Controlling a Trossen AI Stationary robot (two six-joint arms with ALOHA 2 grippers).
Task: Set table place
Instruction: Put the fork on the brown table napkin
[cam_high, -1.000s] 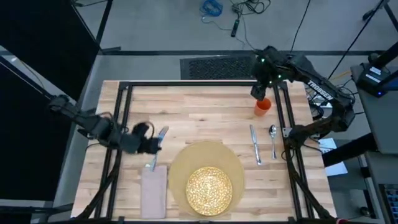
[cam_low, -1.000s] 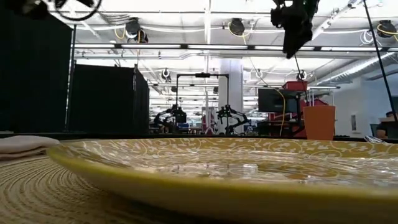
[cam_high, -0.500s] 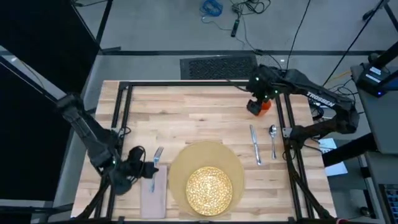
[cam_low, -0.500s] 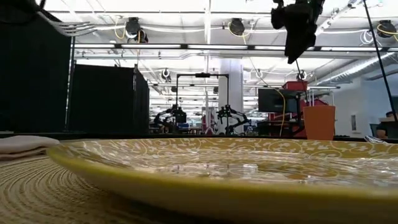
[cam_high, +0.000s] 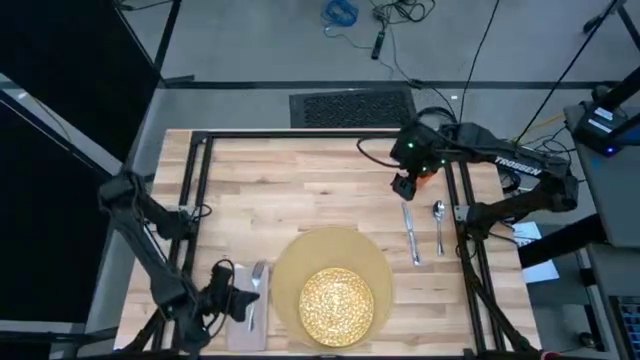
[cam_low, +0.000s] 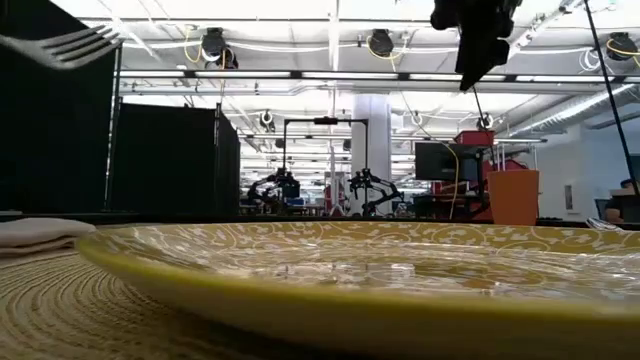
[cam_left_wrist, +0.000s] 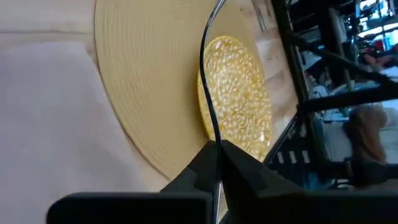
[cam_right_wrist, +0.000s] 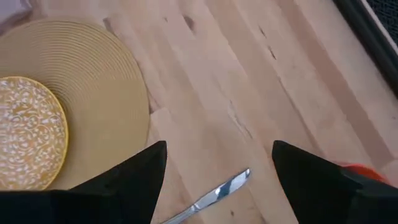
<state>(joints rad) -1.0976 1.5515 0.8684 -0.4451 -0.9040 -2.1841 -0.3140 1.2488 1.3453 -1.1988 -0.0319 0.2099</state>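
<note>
Tabletop (cam_high: 300, 190): light plank surface inside a black metal frame.
Placemat (cam_high: 300, 262): round, tan, at 6 o'clock on the tabletop in the high view.
Plate (cam_high: 336, 306): yellow, speckled, lying on the near half of the placemat.
Napkin (cam_high: 240, 312): beige cloth, just beside the placemat at its 9 o'clock.
Fork (cam_high: 256, 288): silver, held above the napkin, tines toward 12 o'clock.
Left hand (cam_high: 232, 296): at 7 o'clock on the tabletop, fingers pressed together on the fork handle.
Knife (cam_high: 410, 232): flat on the tabletop at the placemat's 3 o'clock.
Spoon (cam_high: 439, 226): just beside the knife, on its outer side.
Cup (cam_high: 427, 170): orange, at 1 o'clock on the tabletop, partly hidden by the right arm.
Right hand (cam_high: 403, 187): above the knife's far end, fingers spread, holding nothing.
</note>
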